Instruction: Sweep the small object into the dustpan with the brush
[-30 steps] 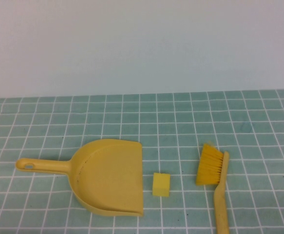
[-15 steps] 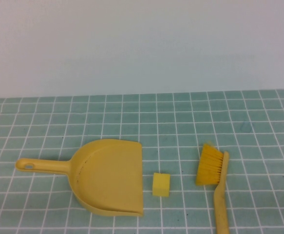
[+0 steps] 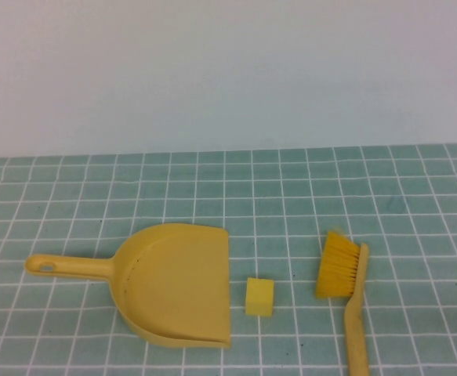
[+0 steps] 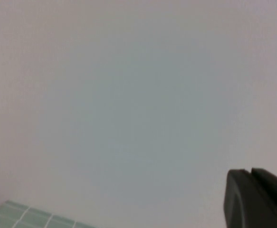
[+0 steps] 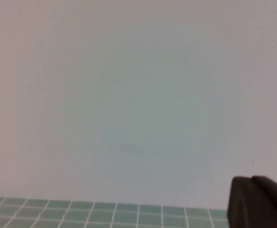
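On the green tiled table, the yellow dustpan [image 3: 177, 286] lies at the left with its thin handle pointing left and its wide mouth facing right. Just right of that mouth sits the small object [image 3: 259, 296], a pale-yellow cube. Further right lies the yellow brush [image 3: 352, 301], its orange-yellow bristles facing left and its handle running toward the near edge. Neither arm appears in the high view. My left gripper [image 4: 248, 172] is shut and empty, facing the pale wall. The right gripper [image 5: 250, 179] is also shut on nothing, aimed at the wall above the tiles.
A plain pale wall [image 3: 228, 70] rises behind the tiled table [image 3: 291, 188]. Bare tiles stretch behind the three objects up to the wall.
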Available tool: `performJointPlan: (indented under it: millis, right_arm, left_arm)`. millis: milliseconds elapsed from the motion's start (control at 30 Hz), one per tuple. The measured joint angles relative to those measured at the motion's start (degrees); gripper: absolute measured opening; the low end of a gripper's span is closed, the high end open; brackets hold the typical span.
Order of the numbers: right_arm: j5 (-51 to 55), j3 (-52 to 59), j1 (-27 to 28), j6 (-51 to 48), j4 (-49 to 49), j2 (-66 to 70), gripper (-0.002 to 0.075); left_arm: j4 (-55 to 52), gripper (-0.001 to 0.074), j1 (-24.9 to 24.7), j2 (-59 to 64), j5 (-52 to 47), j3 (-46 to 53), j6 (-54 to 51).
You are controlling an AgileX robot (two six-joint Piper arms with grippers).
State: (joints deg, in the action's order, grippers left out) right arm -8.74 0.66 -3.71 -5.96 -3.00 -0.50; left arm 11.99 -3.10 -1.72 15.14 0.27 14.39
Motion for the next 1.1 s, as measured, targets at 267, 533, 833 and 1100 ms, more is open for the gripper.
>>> performJointPlan:
  millis: [267,533,833,1100]
  right_arm:
    - [25.1,-13.2,0.0,0.4,0.0,0.8,-0.0001]
    - [51.9,-29.1,0.0,0.2,-9.8,15.9,-0.0001]
    - [57.5,-36.4,0.0,-12.3,-32.1,32.3,-0.0001]
    - [50.8,-36.3,0.0,-13.8,-38.3,41.3,-0.0001]
  left_arm:
    - [-6.4,0.0,0.0,2.0,-26.0,-16.3,-5.3]
    - [0.6,0.0,0.0,13.3,-45.8,-26.2,-12.8]
    - [0.8,0.0,0.0,22.8,-44.4,-25.7,-16.3]
    - [-0.3,0.0,0.0,25.2,-44.4,-25.7,-16.3]
